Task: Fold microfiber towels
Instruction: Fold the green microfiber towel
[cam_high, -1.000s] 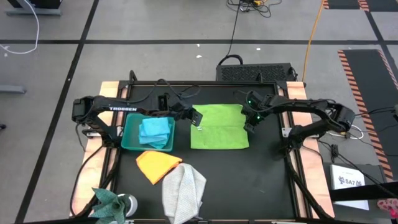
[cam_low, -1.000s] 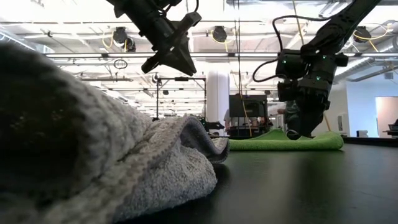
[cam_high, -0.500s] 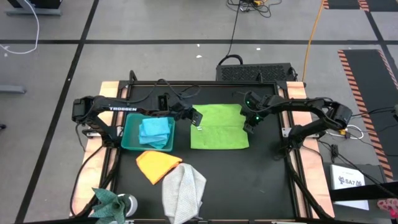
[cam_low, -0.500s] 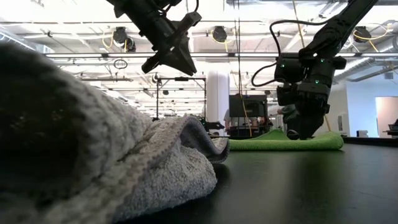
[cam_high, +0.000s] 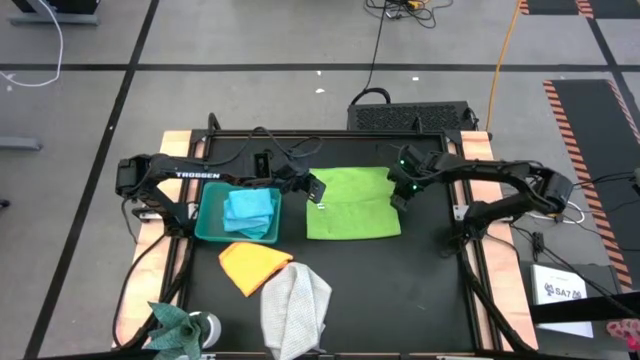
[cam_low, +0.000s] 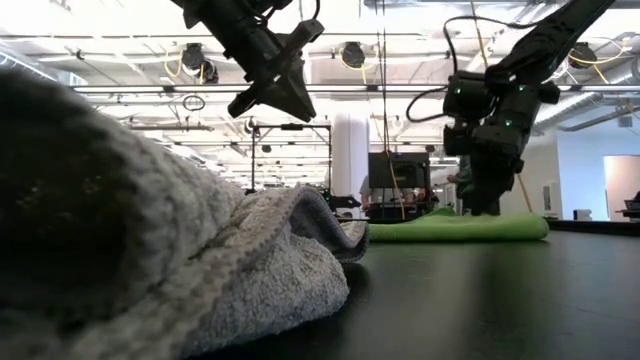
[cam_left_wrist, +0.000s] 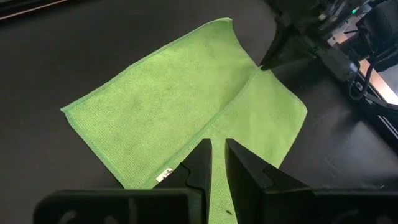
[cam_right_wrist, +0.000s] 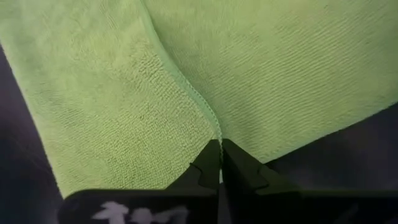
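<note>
A lime green towel (cam_high: 350, 205) lies flat at the table's middle, one layer folded over, its hem (cam_right_wrist: 186, 81) running across from left to right. My right gripper (cam_high: 396, 202) is down at the towel's right edge and shut on it (cam_right_wrist: 219, 146). My left gripper (cam_high: 317, 190) hangs well above the towel's left edge (cam_low: 270, 100). Its fingers (cam_left_wrist: 217, 149) stand a narrow gap apart with nothing between them; the towel shows below through the gap. My right gripper pinches the green towel between its two shut fingers where the folded layer's hem (cam_right_wrist: 216, 129) meets the towel's right edge. The fingers slant down from the table's right side. The towel still lies on the table (cam_low: 460, 228).
A teal bin (cam_high: 207, 228) left of the green towel holds a folded light blue towel (cam_high: 250, 208). An orange-yellow towel (cam_high: 252, 266) and a crumpled light grey towel (cam_high: 296, 305) lie nearer the front. A dark teal cloth (cam_high: 175, 325) sits at the near left corner.
My right gripper has shut on the green towel's right edge; a second ago its fingers stood apart over that spot. The towel has stayed flat.
</note>
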